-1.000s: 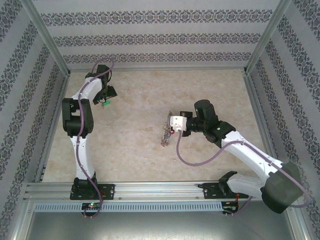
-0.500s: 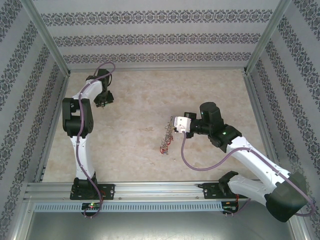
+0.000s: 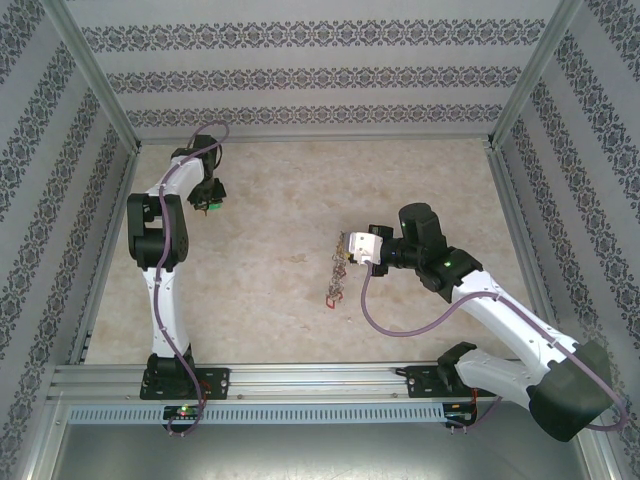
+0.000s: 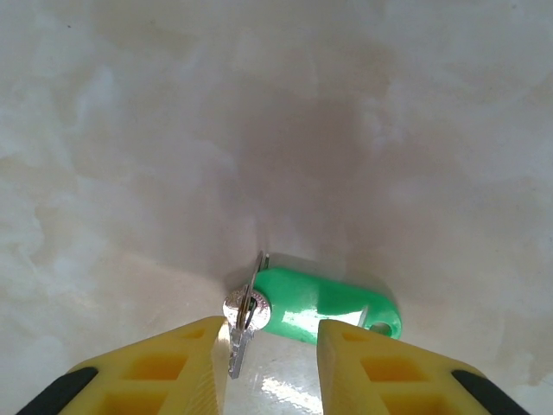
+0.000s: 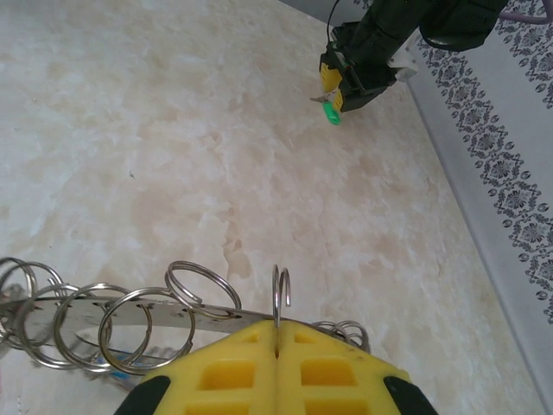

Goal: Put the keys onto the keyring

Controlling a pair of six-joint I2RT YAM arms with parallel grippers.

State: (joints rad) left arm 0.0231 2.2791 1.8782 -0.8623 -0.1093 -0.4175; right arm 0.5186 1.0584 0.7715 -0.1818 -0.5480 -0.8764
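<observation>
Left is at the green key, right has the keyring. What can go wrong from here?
1. The left gripper has its fingers apart, and the green key has its thin metal end against just one of them. It may twist or slip out in a grip.
2. The right gripper is shut on the keyring at one edge. The rest sticks out sideways and could swing, making threading hard.
</observation>
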